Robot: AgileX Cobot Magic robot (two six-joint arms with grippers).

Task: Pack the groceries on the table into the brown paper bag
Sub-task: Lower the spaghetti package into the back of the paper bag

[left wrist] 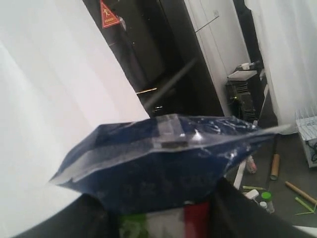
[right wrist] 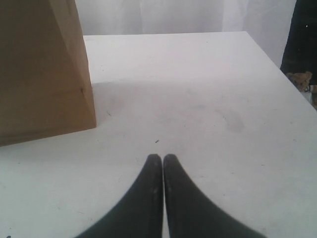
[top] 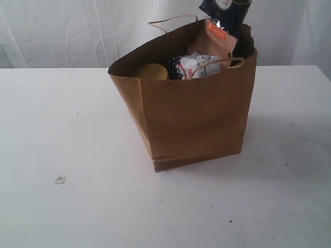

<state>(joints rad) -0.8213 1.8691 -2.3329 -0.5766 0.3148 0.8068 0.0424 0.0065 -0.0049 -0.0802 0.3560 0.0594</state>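
Note:
The brown paper bag stands upright mid-table. Inside it show a yellow-lidded jar, a blue-white packet and the brown orange-labelled pouch. The spaghetti packet's dark-blue end sticks up from the bag's far right corner and runs off the top edge. In the left wrist view my left gripper grips that packet, with dark fingers on both sides. My right gripper is shut and holds nothing, low over the table beside the bag. Neither gripper shows in the exterior view.
A small grey scuff mark is on the white table at front left. White curtains hang behind the table. The table's right edge is well away from my right gripper.

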